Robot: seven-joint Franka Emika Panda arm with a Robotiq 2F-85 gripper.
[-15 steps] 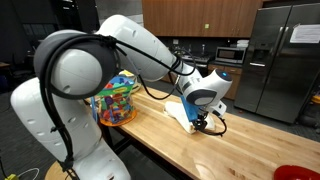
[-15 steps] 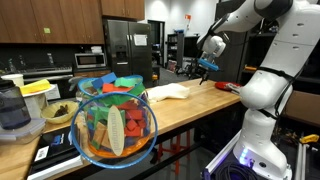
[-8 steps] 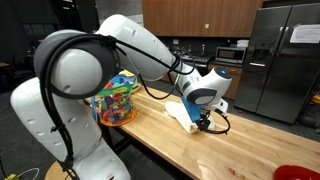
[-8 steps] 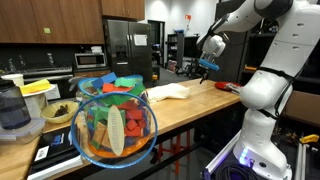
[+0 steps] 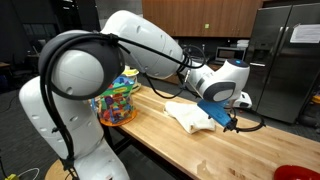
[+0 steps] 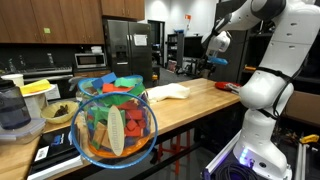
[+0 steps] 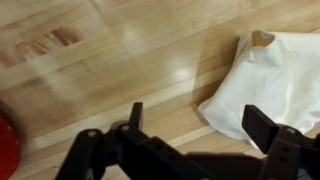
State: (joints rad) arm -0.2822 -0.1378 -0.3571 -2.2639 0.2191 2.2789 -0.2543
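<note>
We see the gripper [image 7: 196, 116] hanging over the wooden countertop [image 7: 110, 60] with its jaws wide apart and nothing between them. In both exterior views it sits clear above the wood [image 5: 232, 118] [image 6: 216, 62], not resting on it.

The white cloth [image 7: 268, 78] lies crumpled just ahead of the jaws. It is off centre, toward the finger at the right of the wrist view. Only its near corner reaches into the gap between the fingers [image 7: 262, 124], and most of it spreads beyond and outside that finger. In an exterior view the cloth [image 5: 190, 114] lies crumpled on the counter just beside the gripper, apart from it.

Well outside the opposite finger, at the edge of the wrist view, there is a red object [image 7: 5, 148]; we cannot tell what it is. A clear tub of colourful toys [image 5: 116, 100] stands far behind the jaws, well apart from the cloth.

As we judge it, the main risk comes from this offset. If the jaws were lowered and closed here they would meet only a thin corner, which could slip out or leave the cloth trailing. A straight drop could also bring the fingertips down hard on the wood, since the fabric gives little cushion at its edge.
</note>
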